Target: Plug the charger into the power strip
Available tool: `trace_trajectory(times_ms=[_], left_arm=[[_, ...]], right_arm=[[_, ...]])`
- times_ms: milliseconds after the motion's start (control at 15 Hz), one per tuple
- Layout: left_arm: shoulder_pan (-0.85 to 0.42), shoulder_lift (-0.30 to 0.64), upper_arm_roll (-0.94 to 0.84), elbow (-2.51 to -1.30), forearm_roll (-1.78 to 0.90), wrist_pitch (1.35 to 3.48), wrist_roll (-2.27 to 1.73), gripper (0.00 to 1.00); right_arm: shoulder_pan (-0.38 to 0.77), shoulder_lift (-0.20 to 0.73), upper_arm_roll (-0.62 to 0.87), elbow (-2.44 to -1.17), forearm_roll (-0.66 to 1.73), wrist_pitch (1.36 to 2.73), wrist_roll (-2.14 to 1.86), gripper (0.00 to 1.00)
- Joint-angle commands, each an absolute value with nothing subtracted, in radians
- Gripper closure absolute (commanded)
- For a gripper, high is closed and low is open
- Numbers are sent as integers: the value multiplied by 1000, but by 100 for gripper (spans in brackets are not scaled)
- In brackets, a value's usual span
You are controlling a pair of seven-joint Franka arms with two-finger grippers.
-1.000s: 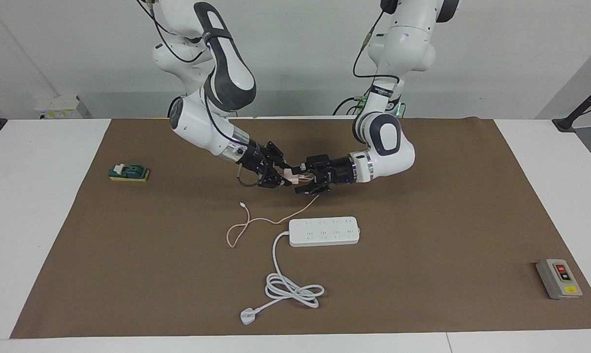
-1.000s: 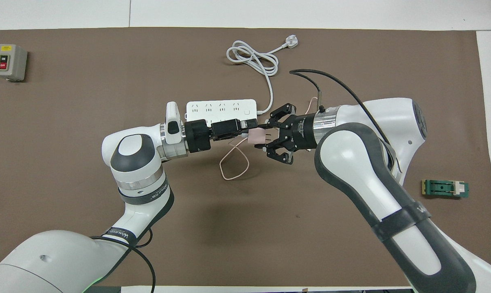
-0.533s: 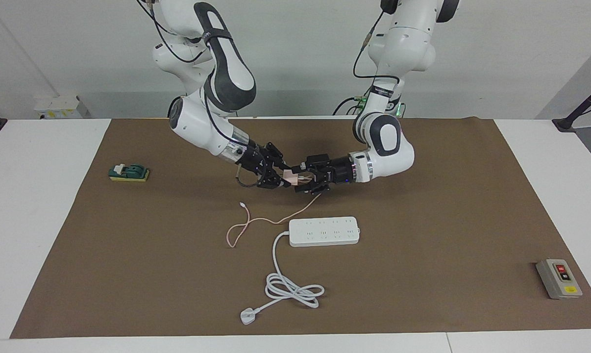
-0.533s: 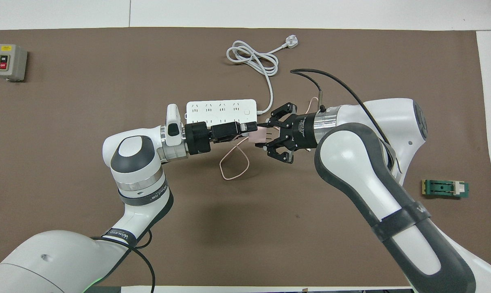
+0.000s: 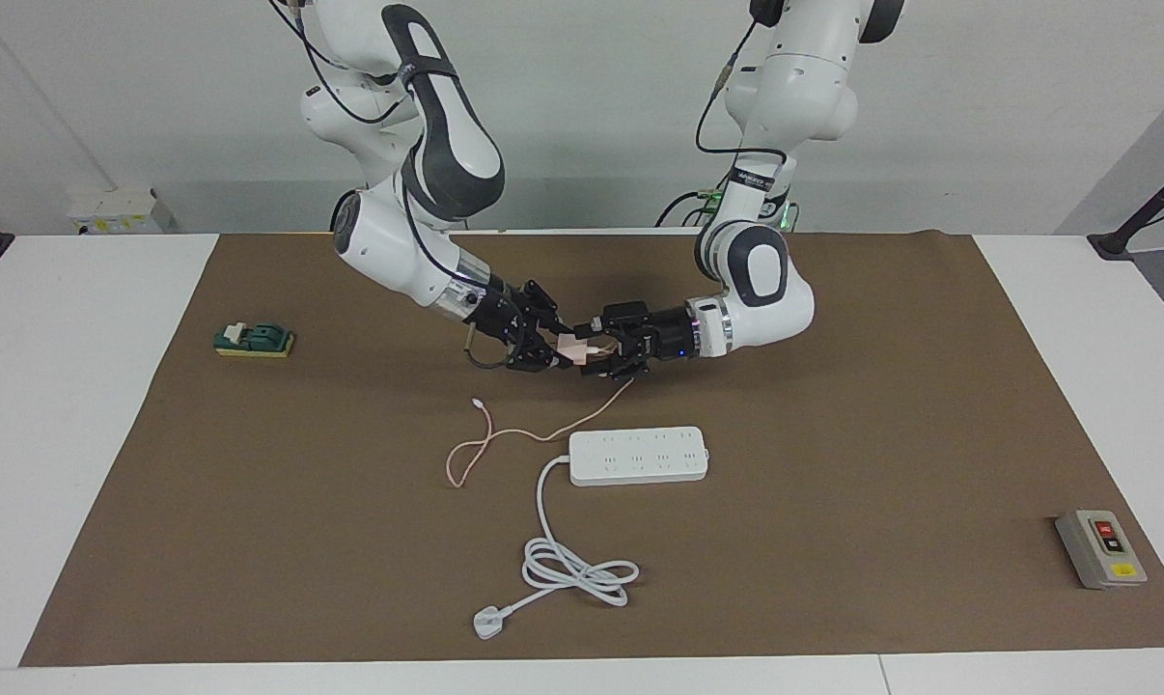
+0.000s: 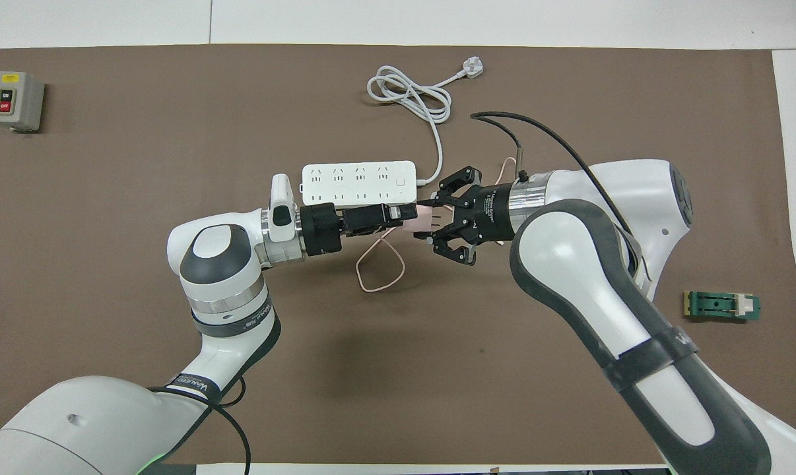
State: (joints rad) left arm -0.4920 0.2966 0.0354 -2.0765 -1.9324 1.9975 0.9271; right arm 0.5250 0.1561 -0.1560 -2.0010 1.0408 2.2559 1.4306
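The pale pink charger [image 5: 574, 350] [image 6: 424, 221] hangs in the air over the mat, nearer to the robots than the power strip. My right gripper [image 5: 559, 349] [image 6: 435, 221] is shut on it. My left gripper [image 5: 594, 353] [image 6: 411, 215] faces it with its jaws open, and its fingertips reach the charger's free end. The thin pink cable [image 5: 505, 434] [image 6: 379, 265] droops from the charger and loops on the mat. The white power strip [image 5: 638, 455] [image 6: 358, 182] lies flat with its outlets facing up, and nothing is plugged into it.
The strip's thick white cord [image 5: 577, 569] [image 6: 411, 95] coils farther from the robots and ends in a flat white plug [image 5: 490, 623] [image 6: 472, 66]. A grey switch box [image 5: 1100, 548] [image 6: 16, 100] sits toward the left arm's end. A small green part [image 5: 254, 340] [image 6: 721, 305] lies toward the right arm's end.
My left gripper has barely moved, and its open fingertips still reach the charger. The right gripper has held its grip with little movement.
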Motion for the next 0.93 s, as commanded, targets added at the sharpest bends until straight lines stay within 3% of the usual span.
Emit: trace_trajectory(times_ms=[0, 867], left_arm=[[-505, 265, 46, -2114, -1950, 1988, 951, 0], [-514, 255, 46, -2135, -1950, 1985, 966, 0]], right_arm=[[528, 130, -156, -2029, 1065, 2276, 1410, 100], [529, 133, -156, -2031, 1065, 2309, 1413, 100]])
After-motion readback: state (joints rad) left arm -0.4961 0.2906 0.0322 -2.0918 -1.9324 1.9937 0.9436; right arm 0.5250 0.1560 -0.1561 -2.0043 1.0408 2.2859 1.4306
